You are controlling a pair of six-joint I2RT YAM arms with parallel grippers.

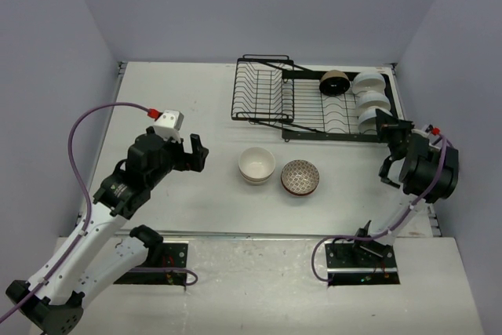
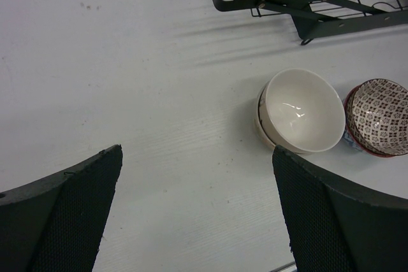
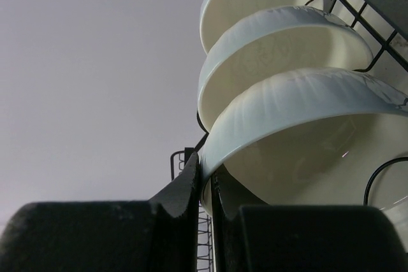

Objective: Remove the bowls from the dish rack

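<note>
Three white bowls point(image 1: 369, 103) and a black-lined bowl point(image 1: 335, 82) sat in the dish rack point(image 1: 263, 96). The right end effector point(image 3: 205, 179) pinched the nearest white bowl point(image 3: 306, 151) by its rim. The left end effector point(image 2: 197, 154) hung spread near a cream bowl point(image 2: 303, 109) on the surface point(image 2: 127, 62).

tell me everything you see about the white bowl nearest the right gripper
The plain white glossy ceramic bowl stands on edge in the black wire dish rack, at the near end of a row, two similar white bowls behind it. Faint ribs mark its outer wall; the inside is smooth. The right gripper is shut on its rim.
</note>
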